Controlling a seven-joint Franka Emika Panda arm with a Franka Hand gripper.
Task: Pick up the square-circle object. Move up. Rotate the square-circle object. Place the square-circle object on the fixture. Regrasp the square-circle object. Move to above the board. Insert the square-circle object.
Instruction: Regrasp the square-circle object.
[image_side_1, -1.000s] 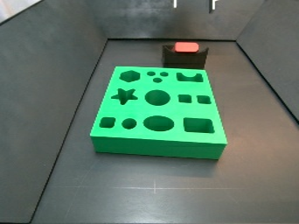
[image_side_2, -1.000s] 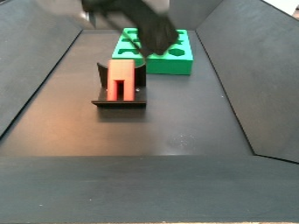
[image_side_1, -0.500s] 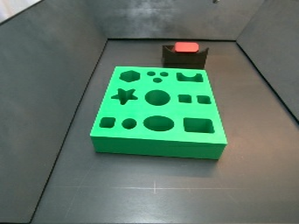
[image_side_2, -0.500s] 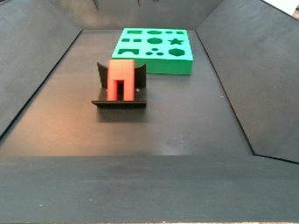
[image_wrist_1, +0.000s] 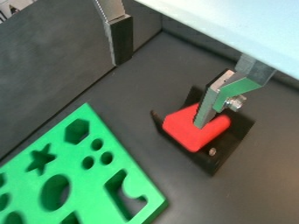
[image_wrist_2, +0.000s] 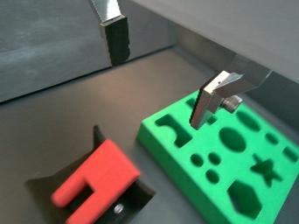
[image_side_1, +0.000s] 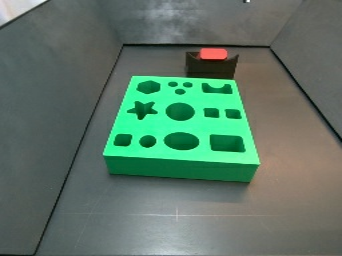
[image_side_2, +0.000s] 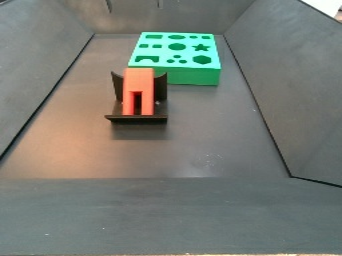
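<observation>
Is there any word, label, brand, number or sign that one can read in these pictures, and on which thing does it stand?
None: no text, number or sign is readable in any view.
The board bears only shaped holes.
The square-circle object, lying on the fixture, is plain red.
The pincer, open above them, shows no marking in the wrist views.

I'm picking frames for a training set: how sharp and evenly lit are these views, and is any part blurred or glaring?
Both side views are sharp but unevenly lit; the board shows no glare, and the square-circle object lies crisp on the fixture. Both wrist views are softer; the open gripper has a bright finger against a grey background.
</observation>
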